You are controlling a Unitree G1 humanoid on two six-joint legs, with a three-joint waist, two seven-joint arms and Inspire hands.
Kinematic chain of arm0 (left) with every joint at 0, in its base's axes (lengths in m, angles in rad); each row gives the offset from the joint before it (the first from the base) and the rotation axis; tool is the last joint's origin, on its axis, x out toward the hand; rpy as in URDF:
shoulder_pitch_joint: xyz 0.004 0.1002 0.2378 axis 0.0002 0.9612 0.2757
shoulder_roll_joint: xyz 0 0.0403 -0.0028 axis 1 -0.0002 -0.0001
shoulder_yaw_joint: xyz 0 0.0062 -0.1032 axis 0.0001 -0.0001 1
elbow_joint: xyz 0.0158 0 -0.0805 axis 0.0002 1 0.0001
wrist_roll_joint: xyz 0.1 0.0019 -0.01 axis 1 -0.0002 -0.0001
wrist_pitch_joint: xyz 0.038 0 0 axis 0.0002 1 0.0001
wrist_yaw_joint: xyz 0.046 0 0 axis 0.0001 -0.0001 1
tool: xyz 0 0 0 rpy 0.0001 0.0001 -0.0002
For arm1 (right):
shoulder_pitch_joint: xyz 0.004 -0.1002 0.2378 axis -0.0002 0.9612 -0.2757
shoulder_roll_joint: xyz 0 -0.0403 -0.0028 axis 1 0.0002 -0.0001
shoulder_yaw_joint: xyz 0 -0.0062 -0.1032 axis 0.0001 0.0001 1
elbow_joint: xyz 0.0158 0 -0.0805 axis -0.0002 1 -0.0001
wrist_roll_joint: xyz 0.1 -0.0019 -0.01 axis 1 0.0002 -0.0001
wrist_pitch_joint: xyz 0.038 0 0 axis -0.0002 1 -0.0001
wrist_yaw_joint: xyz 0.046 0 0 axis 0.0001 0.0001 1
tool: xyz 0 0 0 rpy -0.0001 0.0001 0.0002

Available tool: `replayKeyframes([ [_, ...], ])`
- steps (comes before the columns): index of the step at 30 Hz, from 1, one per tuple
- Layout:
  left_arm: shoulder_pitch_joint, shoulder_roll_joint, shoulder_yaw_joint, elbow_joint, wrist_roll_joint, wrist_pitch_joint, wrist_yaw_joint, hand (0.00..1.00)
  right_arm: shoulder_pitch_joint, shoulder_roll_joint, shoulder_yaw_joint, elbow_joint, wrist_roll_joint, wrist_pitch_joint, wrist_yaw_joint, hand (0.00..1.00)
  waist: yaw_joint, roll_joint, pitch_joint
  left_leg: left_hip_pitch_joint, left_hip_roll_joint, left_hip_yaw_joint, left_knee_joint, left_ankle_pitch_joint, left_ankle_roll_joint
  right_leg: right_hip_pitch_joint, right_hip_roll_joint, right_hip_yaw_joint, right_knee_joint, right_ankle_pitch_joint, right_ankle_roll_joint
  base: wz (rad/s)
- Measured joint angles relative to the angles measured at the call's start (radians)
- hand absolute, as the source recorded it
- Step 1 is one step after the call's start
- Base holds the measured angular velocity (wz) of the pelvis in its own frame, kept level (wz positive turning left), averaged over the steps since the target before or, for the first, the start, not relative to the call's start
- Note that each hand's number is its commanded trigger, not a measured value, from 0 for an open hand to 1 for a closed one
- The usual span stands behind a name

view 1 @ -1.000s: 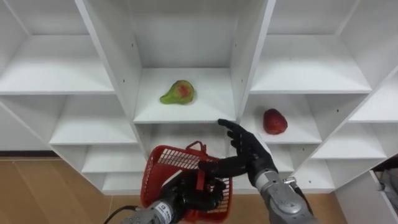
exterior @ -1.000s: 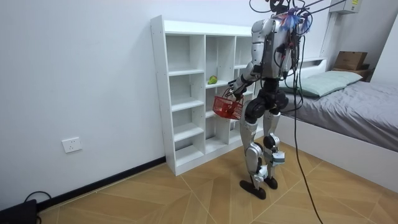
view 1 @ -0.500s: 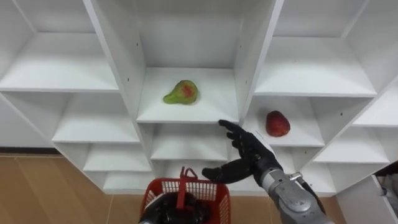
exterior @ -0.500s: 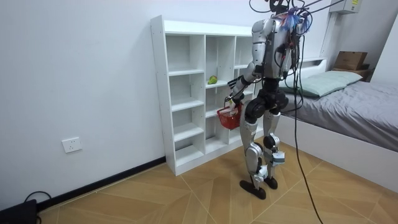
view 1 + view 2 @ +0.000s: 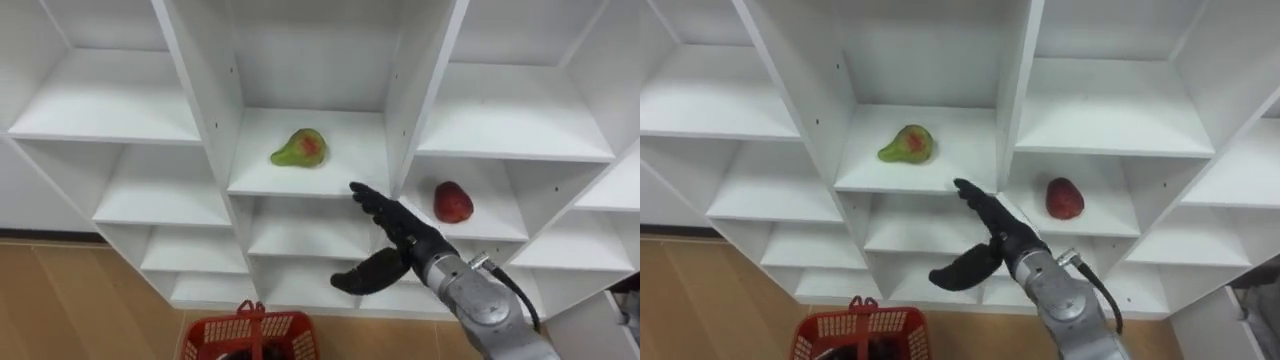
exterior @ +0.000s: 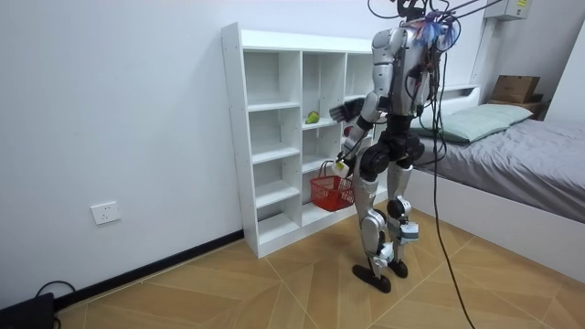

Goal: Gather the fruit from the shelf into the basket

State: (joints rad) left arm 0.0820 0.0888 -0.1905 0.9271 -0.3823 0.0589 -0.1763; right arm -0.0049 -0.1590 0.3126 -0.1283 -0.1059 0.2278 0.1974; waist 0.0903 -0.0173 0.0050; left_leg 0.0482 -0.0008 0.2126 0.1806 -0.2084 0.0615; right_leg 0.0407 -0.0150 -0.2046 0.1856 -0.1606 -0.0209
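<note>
The robot stands facing a tall white shelf unit (image 5: pixel 424 90) of open square compartments that is set against a white wall. A green pear (image 5: pixel 300 148) with a red blush lies on its side on the shelf of the middle column, roughly at the centre of that board. A rounded, glossy red fruit (image 5: pixel 452 202) sits in the compartment to its right, one shelf lower and close to the upright divider. The right hand (image 5: pixel 412 243) is raised in front of that divider, released, with its fingers stretched towards the front edge of the pear's shelf and its thumb spread wide below. It hovers between the two fruits, below and to the right of the green pear and left of the red fruit, touching neither. In the room view the left hand (image 6: pixel 341 166) hangs low at the robot's side, closed round the handle of a red plastic basket (image 5: pixel 250 334) with slotted walls. The basket hangs beneath it, clear of the wooden herringbone floor (image 5: pixel 60 300) and just in front of the lower shelves. Behind the robot stands a bed with a grey cover (image 6: pixel 539 169), with a brown cardboard box (image 6: pixel 516 89) beyond it. A white wall socket (image 6: pixel 106 212) sits low on the wall, well to the room view's left of the shelves.
</note>
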Motion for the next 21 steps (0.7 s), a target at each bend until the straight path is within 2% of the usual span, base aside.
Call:
replayKeyframes([
  [1, 0.0, 0.0, 0.002, 0.001, 0.0, 0.0, 0.002, 1.0, -0.022, 0.008, 0.0, -0.022, 0.018, -0.031, 0.002, 0.0, 0.0, -0.002, -0.0017, 0.004, 0.0, -0.001, 0.0, 0.0, 0.0, 0.005, 0.0, -0.002, -0.001, 0.0, 0.0, 0.09],
  [3, 0.002, 0.0, 0.002, 0.001, 0.0, 0.0, 0.009, 1.0, -0.037, 0.03, 0.002, -0.037, 0.043, -0.061, 0.004, 0.0, 0.003, -0.005, -0.0026, 0.016, 0.0, -0.006, -0.006, 0.0, 0.0, 0.018, 0.0, -0.012, -0.003, 0.0, 0.0, 0.08],
  [4, 0.003, 0.0, 0.006, 0.001, 0.0, 0.0, 0.01, 1.0, -0.039, 0.039, 0.007, -0.038, 0.068, -0.067, 0.006, 0.0, 0.019, -0.003, -0.0014, 0.024, 0.0, -0.007, -0.013, 0.0, 0.0, 0.028, 0.0, -0.017, -0.003, 0.0, 0.0, 0.04],
  [10, 0.003, -0.001, 0.013, 0.003, -0.018, 0.0, 0.032, 1.0, -0.037, 0.036, 0.031, -0.036, 0.177, -0.066, 0.054, 0.0, 0.032, -0.003, -0.0009, 0.029, -0.003, -0.012, -0.022, 0.0, 0.001, 0.032, -0.002, -0.016, -0.003, 0.0, 0.0, 0.01],
  [16, 0.002, -0.004, 0.033, 0.013, -0.018, -0.003, 0.032, 1.0, -0.037, 0.033, 0.03, -0.037, 0.176, -0.066, 0.123, 0.0, 0.038, -0.001, -0.0011, 0.025, -0.003, -0.009, -0.021, 0.0, 0.0, 0.018, 0.0, -0.009, -0.004, 0.0, 0.0, -0.02],
  [21, 0.001, -0.004, 0.039, 0.02, -0.018, -0.017, 0.029, 1.0, -0.037, 0.034, 0.026, -0.038, 0.175, -0.066, 0.14, 0.0, 0.048, -0.003, -0.0026, 0.017, -0.004, -0.006, -0.02, 0.0, 0.0, 0.013, 0.0, 0.008, -0.014, 0.0, 0.0, -0.01],
])
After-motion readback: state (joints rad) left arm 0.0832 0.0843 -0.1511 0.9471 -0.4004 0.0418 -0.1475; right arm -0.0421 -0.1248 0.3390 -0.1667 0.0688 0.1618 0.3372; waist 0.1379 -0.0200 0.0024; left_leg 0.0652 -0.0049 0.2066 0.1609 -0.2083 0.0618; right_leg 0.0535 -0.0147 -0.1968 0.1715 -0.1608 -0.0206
